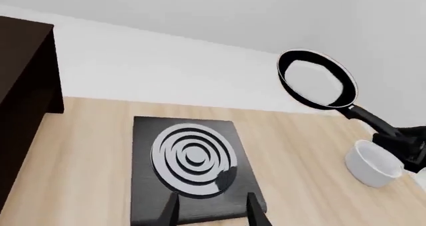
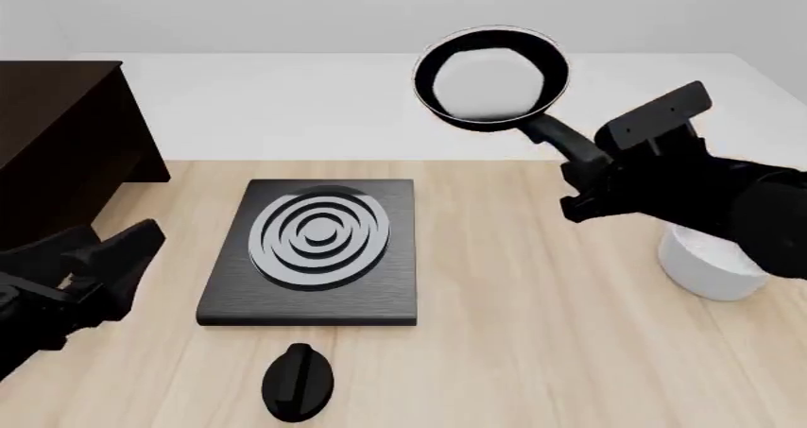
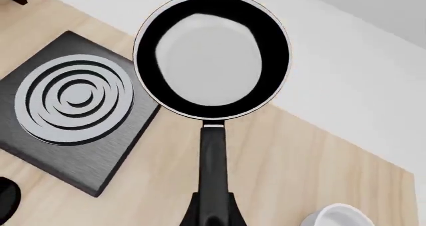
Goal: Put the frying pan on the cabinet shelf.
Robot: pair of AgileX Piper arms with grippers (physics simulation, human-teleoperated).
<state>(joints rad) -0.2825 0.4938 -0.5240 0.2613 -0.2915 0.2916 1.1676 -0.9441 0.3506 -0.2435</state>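
The frying pan is a small black pan with a glossy inside, held in the air above the table's far side, tilted toward the camera. My right gripper is shut on its long handle; the pan's round body fills the right wrist view. The dark brown cabinet stands at the far left, its flat top partly in view. My left gripper hovers low at the left, near the cabinet's front, open and empty, its fingers pointing over the stove plate. The pan also shows in the left wrist view.
A black square stove plate with silver rings lies mid-table. A black knob sits in front of it. A white bowl stands at the right, under my right arm. White floor lies beyond the table's far edge.
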